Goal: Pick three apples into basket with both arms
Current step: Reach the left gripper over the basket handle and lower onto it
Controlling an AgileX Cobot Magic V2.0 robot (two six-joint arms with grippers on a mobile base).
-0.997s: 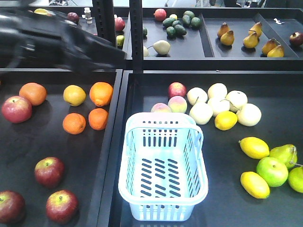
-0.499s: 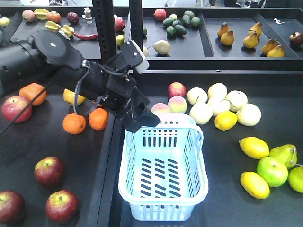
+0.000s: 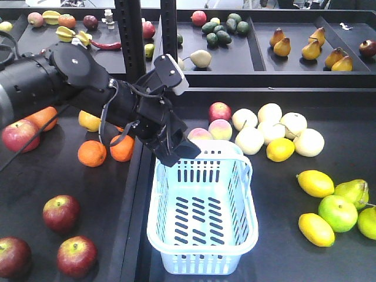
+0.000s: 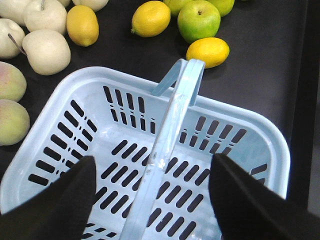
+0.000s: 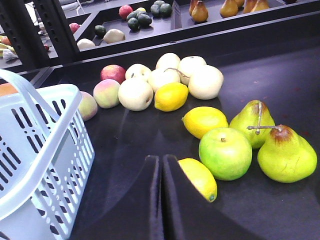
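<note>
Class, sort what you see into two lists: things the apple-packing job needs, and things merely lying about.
Job in hand: three apples; basket; left gripper; right gripper.

Lying about: oranges; lemons; green apple; pale round fruit.

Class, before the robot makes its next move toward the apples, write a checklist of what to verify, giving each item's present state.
1. Basket empty and ready: ok.
2. Left gripper open: ok, above the basket, holding nothing.
3. Right gripper open: not ok, shut beside a lemon.
4. Three dark apples uncovered in the left tray: ok.
5. Basket handle clear of the left gripper: cannot tell.
</note>
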